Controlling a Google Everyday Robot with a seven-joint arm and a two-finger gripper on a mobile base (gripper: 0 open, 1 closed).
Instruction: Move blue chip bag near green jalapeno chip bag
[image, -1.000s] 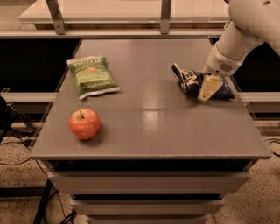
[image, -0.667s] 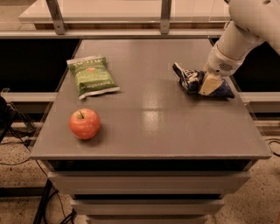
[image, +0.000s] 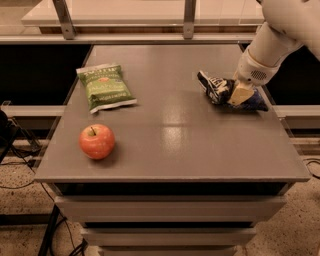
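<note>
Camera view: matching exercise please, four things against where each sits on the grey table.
Things:
1. crumpled dark navy-blue foil chip bag
2. flat bright green jalapeno chip bag
3. round red apple
4. gripper

Places:
A. front-left of the grey table
B. back-left, lying flat
C. right side, beneath the gripper
D. lowered onto the navy bag, at the end of the white arm

Pairs: 1-C, 2-B, 3-A, 4-D

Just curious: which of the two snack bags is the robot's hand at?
The crumpled blue chip bag at the right, beneath the gripper; the flat green jalapeno chip bag lies far left.
</note>
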